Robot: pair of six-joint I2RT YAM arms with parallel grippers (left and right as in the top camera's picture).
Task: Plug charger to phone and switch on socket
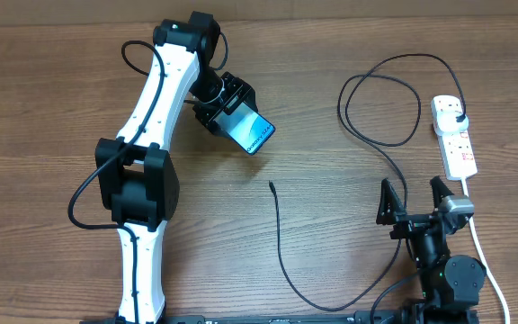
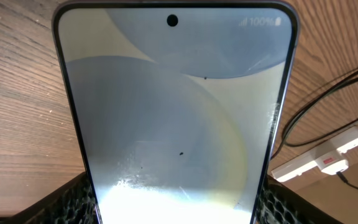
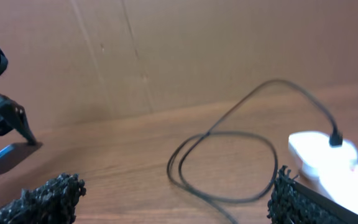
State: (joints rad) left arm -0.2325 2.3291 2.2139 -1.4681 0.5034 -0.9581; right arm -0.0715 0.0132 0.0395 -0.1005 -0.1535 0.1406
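Observation:
My left gripper [image 1: 232, 112] is shut on the phone [image 1: 253, 133], holding it by its long edges above the table at the back centre. In the left wrist view the phone [image 2: 173, 106] fills the frame between my fingers [image 2: 67, 202]. The charger runs from its connector tip [image 1: 271, 185], lying loose mid-table, down towards the front edge, then loops up to a black plug [image 1: 459, 117] seated in the socket [image 1: 454, 137] at the right. My right gripper [image 1: 414, 200] stands open near the front right, nothing between its fingers [image 3: 48, 199]. It faces the cable loop [image 3: 229, 134] and the socket [image 3: 322, 152].
The socket's thick white cord [image 1: 479, 243] trails down past my right arm to the front edge. A brown cardboard wall [image 3: 197, 50] stands behind the table. Bare wooden table [image 1: 43, 108] lies to the left of my left arm.

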